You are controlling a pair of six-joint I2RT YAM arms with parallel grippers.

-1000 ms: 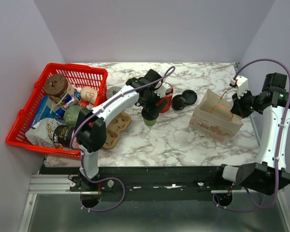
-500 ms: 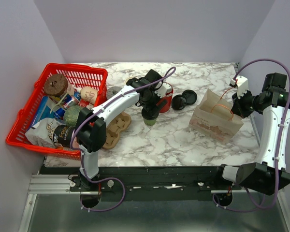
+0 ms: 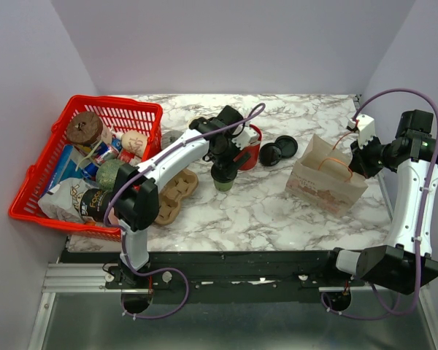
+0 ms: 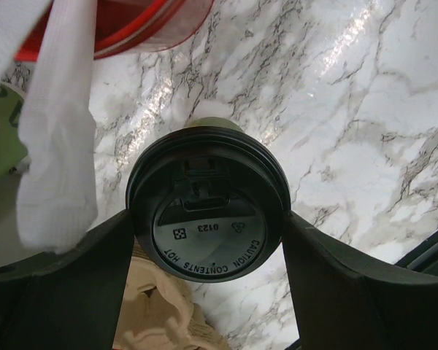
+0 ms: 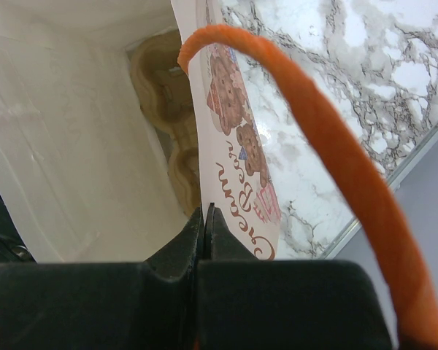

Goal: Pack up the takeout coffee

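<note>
Round-lidded cup [image 4: 208, 230] leftward in left pincer [image 4: 206, 217]

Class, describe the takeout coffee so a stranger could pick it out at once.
On the white marble table, look just nearer the arm bases than the red cup of white straws. There, inside the left gripper, stands a small olive-green paper cup; its round black plastic lid sets it apart.

The right gripper [image 5: 204, 215] has its jaws pinched together on the wall edge of a white paper bag [image 5: 73, 168], whose orange handle [image 5: 336, 160] arcs across the right side. Deep inside the bag lies a tan pulp cup carrier [image 5: 164, 95]. The bag's outer face carries printed teddy bears [image 5: 237, 124] and script, with the marbled counter [image 5: 350, 65] beyond.
</note>
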